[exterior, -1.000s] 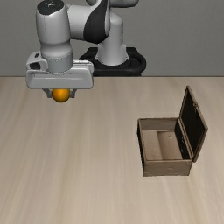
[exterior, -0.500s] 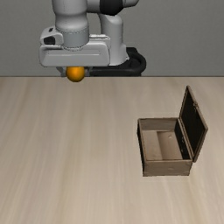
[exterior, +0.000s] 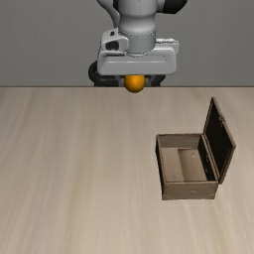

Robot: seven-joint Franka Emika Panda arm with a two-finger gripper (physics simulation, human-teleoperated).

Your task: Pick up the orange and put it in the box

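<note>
Brown box (exterior: 189,191) is standing lid-up, ready. I am holding the orange (exterior: 134,85) clamped in my pincer (exterior: 134,80), high, likely to clear its wall.

The arm (exterior: 139,14) runs off the top edge; the end effector (exterior: 135,79) half covers the orange (exterior: 135,86).

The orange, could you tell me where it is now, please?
The orange hangs in the gripper at the exterior view's top centre, above the table, up-left of the open box.
</note>
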